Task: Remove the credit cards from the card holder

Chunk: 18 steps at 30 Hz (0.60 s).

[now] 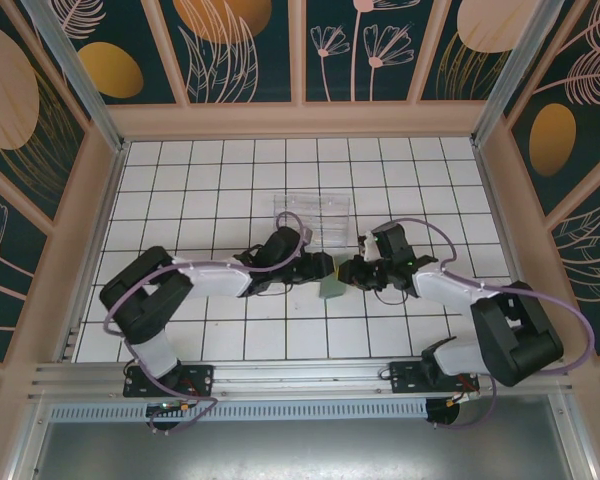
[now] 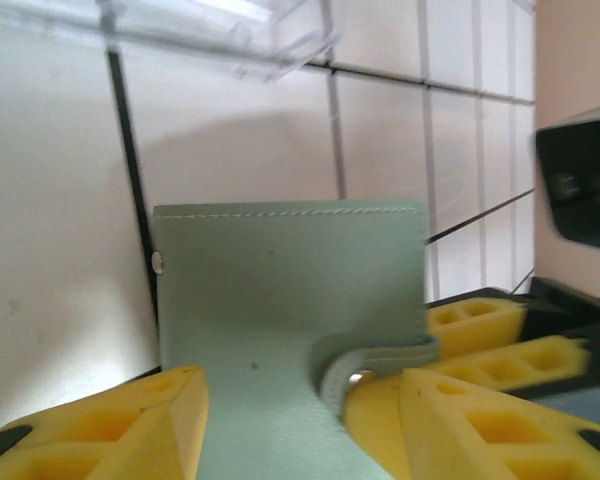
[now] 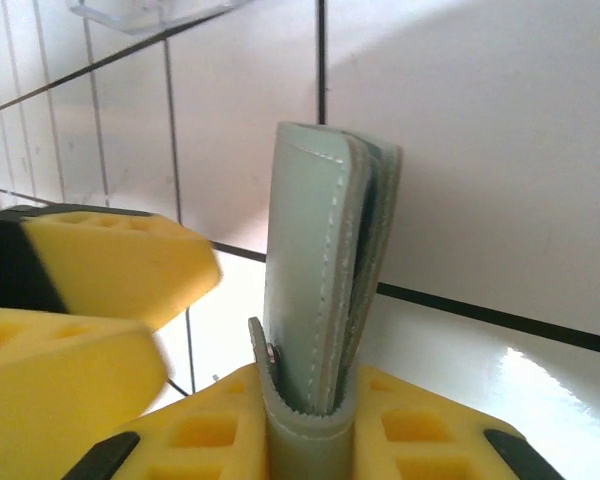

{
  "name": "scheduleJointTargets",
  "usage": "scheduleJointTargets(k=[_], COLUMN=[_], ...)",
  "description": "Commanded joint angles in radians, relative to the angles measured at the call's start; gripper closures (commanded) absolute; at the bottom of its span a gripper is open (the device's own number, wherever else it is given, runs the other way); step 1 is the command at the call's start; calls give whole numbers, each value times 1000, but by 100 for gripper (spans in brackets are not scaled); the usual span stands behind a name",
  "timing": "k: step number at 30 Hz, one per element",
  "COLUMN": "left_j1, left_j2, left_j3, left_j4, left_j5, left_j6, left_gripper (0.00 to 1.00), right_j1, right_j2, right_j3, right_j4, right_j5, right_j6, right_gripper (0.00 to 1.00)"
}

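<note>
Left hand (image 2: pixel 300 388) part open, right hand (image 3: pixel 315 405) pinches the card holder (image 2: pixel 280 280) (right on strap edge); tray (image 1: pixel 315 215) near.

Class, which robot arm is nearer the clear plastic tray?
Left. Seen from above, the left arm overlaps the clear plastic tray at its near-left corner; the right arm stops just beyond its near-right corner.

The left gripper (image 1: pixel 324 269) and right gripper (image 1: pixel 352 272) meet nose to nose on the flat grey-green bifold card holder (image 2: pixel 290 300), leaving no gap to pass between them. The right gripper's yellow foam fingers (image 2: pixel 475 328) sit just beside the left's. A clear plastic tray (image 1: pixel 315 215) lies near, just beyond both. On their base side, the white tiled table (image 1: pixel 280 340) lies open.
</note>
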Motion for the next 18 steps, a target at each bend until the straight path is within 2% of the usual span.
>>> scheduleJointTargets(k=[1,7,10,15,18], left_j1=[-5,-4,-4,-4,-4], left_j2=[-132,-379,-506,-659,-726], left_j3=[-13,-37,-39,-10,1], left_j4=[-26,-41,-36,-60,-45], left_j5=[-97,-214,-233,-212,-140], left_j6=[67,192,277,419,493], left_gripper=[47,46,43,39,36], right_j1=[7,12,25,36,38], right_j2=[-80,-255,-364,-518,-577], right_j3=[7,10,22,61,95], right_j4=[30,63,122,225,293], right_j5=[-11,-53,-84,-81,-129], right_j6=[-7,-48,-68,-101,-128], right_gripper=[83,85,87,93,95])
